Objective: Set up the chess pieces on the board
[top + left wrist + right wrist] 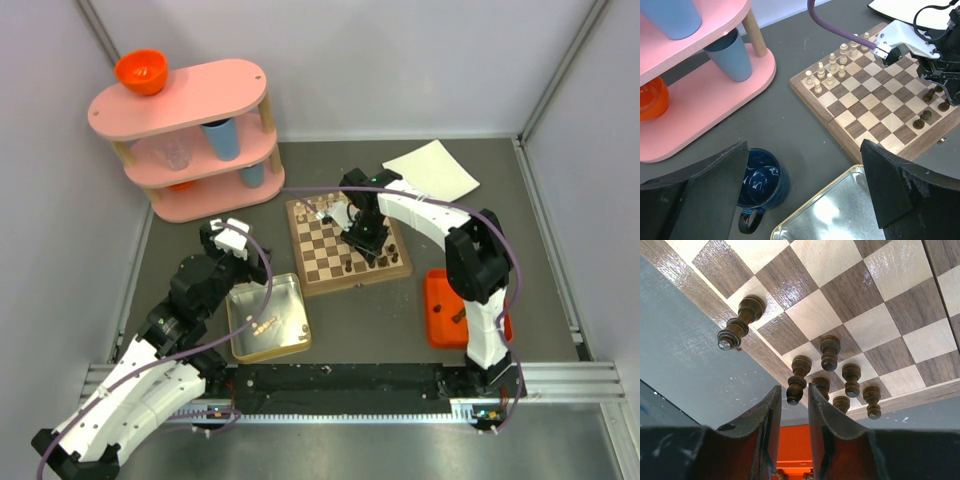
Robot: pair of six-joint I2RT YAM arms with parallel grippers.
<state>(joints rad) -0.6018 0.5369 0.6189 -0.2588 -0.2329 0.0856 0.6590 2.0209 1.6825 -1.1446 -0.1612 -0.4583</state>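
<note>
Your left claw (pixel 800 200) stands wide open and holds nothing. It hovers above the worktop (pixel 390 325) just in front of the pink shelf (pixel 190 100). Only the left wrist view shows what lies beneath it: a dark blue mug (pixel 760 181) between the fingers and a corner of the silver tin (pixel 840 215). From above, the arm hides that mug, but you can see most of the tin, near the board's left front corner.

The board (pixel 322 255) lies flat in the middle of the worktop, its brown and cream checks framed by a wood rim. The cream chessmen (pixel 832 66) stand upright and bunched at its far left corner, clearest from the left wrist. The dark chessmen (pixel 829 352) are small turned brown pieces gathered along the front edge, near the front right corner.

Your right claw (pixel 794 402) hangs low over that dark group. The overhead view shows the claw's black body covering some of those squares. The right wrist view shows seven dark pieces, six clustered and one apart to the left on an edge square. There the fingers (pixel 767 425) are parted by a narrow gap. One dark piece (pixel 796 382) sits right at the mouth of the gap, and neither finger visibly presses it. The orange tray (pixel 790 450) shows through the gap. It lies on the worktop right of the board.
</note>
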